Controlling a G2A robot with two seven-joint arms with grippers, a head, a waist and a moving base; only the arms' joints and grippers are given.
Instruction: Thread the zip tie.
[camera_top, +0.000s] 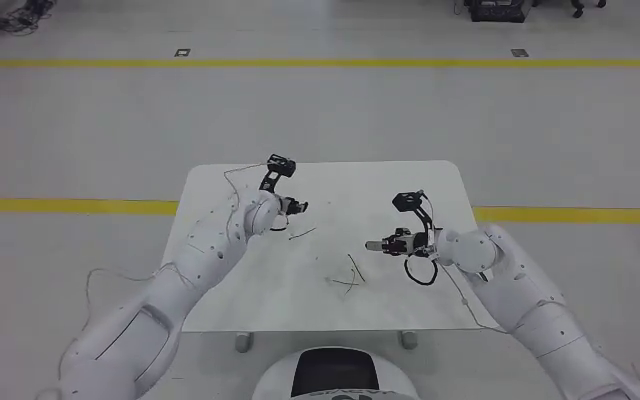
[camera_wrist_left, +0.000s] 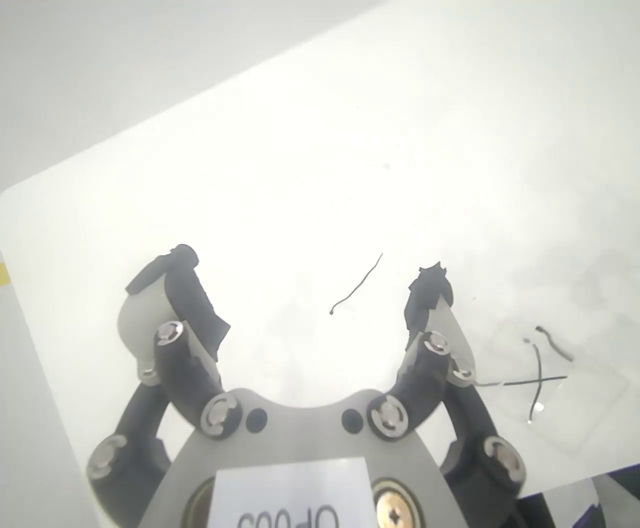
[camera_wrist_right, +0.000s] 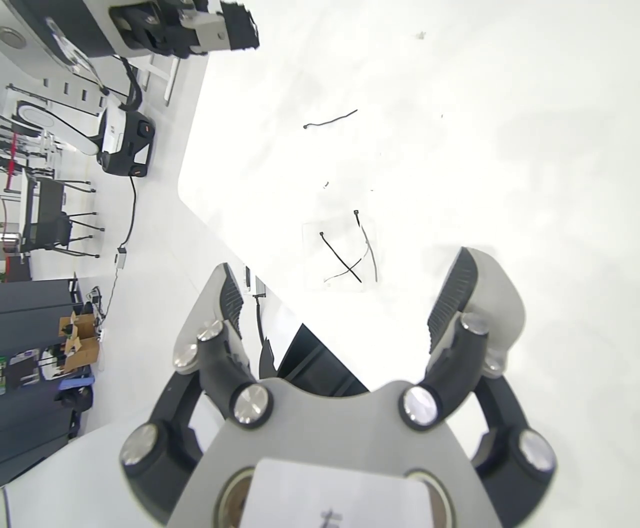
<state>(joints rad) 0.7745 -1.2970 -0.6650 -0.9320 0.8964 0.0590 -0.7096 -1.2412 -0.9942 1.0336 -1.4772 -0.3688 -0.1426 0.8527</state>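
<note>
A single thin black zip tie lies loose on the white table, just in front of my left gripper. In the left wrist view this tie rests on the table between and beyond the open, empty fingers of the left gripper. A small heap of crossed zip ties lies nearer the front edge. My right gripper hovers to the right of the heap, open and empty. From the right wrist view the right gripper faces the heap, with the single tie farther off.
The left arm's gripper appears beyond the single tie in the right wrist view. The heap lies off to one side of the left gripper. Bare tabletop surrounds the ties; the table's front edge runs close to the heap.
</note>
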